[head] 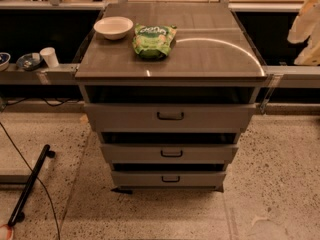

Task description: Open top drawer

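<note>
The top drawer (170, 117) is the widest grey front of the cabinet, just under the tabletop, with a small black bar handle (170, 116) at its centre. A dark gap shows above it. Two narrower grey drawer fronts (171, 153) sit below it. My gripper (306, 28) shows as a pale shape at the right edge of the camera view, above and to the right of the cabinet, well apart from the handle. It touches nothing.
A white bowl (113, 27) and a green snack bag (154, 40) lie on the cabinet top (215, 54). A white cup (49, 56) and small dishes (25, 61) stand on the left ledge. A black pole (30, 184) and a cable lie on the speckled floor at left.
</note>
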Tool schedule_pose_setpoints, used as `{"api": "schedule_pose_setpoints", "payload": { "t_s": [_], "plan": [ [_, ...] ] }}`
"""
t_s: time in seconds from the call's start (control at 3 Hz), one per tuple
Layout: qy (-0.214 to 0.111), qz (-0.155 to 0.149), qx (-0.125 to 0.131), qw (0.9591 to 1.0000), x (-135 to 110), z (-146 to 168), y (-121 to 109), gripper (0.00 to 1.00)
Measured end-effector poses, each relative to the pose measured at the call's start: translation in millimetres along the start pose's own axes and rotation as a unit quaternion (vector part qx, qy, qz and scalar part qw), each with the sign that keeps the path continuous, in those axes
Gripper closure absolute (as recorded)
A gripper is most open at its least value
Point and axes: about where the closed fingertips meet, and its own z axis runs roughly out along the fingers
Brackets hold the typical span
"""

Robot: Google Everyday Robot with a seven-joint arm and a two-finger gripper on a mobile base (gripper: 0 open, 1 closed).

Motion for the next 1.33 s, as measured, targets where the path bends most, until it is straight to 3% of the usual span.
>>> {"api": "schedule_pose_setpoints", "payload": {
  "t_s": [0.33,1.0,1.33],
  "plan": [
    [-0.001,0.0,-0.004,1.0,1.7,1.0,-0.8,0.83],
    [-0.004,-0.003,-0.008,1.0,0.4,-1.1,-3.6,0.74],
    [-0.005,-0.002,-0.011,0.9999,2.5,-0.1,-4.4,0.56]
  ]
}}
